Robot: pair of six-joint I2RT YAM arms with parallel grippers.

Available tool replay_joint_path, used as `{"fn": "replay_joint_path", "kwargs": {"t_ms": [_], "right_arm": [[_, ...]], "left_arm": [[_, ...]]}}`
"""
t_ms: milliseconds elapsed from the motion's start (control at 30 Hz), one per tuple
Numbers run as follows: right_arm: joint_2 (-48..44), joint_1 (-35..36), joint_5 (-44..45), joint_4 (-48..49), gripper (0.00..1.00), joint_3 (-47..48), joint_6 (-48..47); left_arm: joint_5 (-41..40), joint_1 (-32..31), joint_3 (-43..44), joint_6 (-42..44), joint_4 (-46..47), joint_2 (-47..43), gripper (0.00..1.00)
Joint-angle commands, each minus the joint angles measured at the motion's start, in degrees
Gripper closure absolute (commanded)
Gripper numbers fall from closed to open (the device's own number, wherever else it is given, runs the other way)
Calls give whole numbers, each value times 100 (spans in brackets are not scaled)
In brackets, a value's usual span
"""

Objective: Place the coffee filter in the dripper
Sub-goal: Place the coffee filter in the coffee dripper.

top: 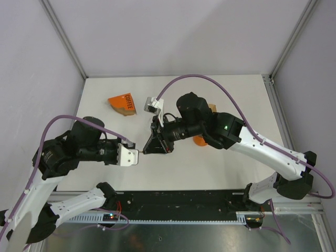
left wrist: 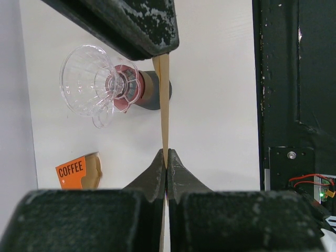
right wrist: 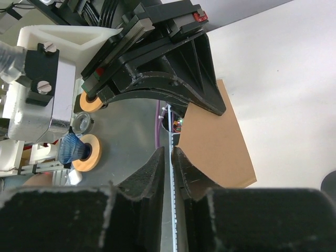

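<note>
The coffee filter [left wrist: 164, 100] is a flat brown paper, seen edge-on in the left wrist view. My left gripper [left wrist: 167, 164] is shut on its lower edge. In the right wrist view the filter [right wrist: 218, 149] hangs from the left gripper's black fingers [right wrist: 194, 79]. My right gripper [right wrist: 169, 153] stands slightly open, with only a narrow gap and nothing in it; the filter lies just beside its right finger. The two grippers meet tip to tip above the table's middle [top: 143, 151]. The clear glass dripper [left wrist: 89, 84] stands upright beyond the filter, hidden under the right arm in the top view.
An orange COFFEE packet [top: 122, 104] lies at the back left of the white table [top: 231, 89]; it also shows in the left wrist view [left wrist: 73, 172]. A black rail [top: 178, 202] runs along the near edge. Grey walls enclose the table.
</note>
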Motion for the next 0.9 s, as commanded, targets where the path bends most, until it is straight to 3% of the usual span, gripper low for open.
{"fn": "replay_joint_path", "kwargs": {"t_ms": [0,167,500,667,867], "right_arm": [[-159,5,62,157,86,51,15],[-115,11,80,98,94,88,-28],[-72,30,118,-45,89,108,-94],[-92,31,175,-45,99,99,-80],[-89,54,378,-88,100,47,-99]], "left_arm": [[68,-44,56,14,-281,18,100],[84,-51,95,0,-277,31,100],[87,-53,147,-23,-277,62,100],[86,-56,159,-35,-280,67,100],[94,-53,327,-44,-281,94,100]]}}
